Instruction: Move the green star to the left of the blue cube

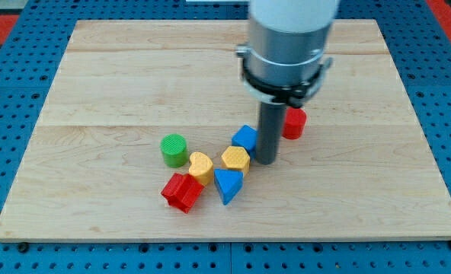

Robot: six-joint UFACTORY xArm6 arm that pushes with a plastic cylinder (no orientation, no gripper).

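No writing or labels are legible from this camera.

Surface: pale wooden tabletop [88, 91], planks running across the view, resting on a blue perforated base [4, 129]. A bit of red shows at the view's top corners.

The arm ends in a straight dark rod rather than jaws, so there is nothing to record as spread or pinching. My tip [266, 161] is down on the tabletop, right of centre.

Count: seven blocks in view (two blue, two yellow, two red, one green).
- The blue cube [245, 138] is just beside my tip on the view's left, touching the rod or nearly so.
- The yellow hexagon [235, 158] is next to the cube, left of my tip.
- The blue triangle [227, 185] is left of and below my tip.
- The yellow block [201, 167], rounded in shape, is further left.
- The red block [182, 192], with a notched outline, is the furthest towards the bottom left.
- The second red block [292, 122] is up and right of my tip, partly hidden by the rod.
- The green block [174, 150] is well to the left of my tip and of the blue cube, close to the rounded yellow block. It looks round from here, and I cannot make out any star points.
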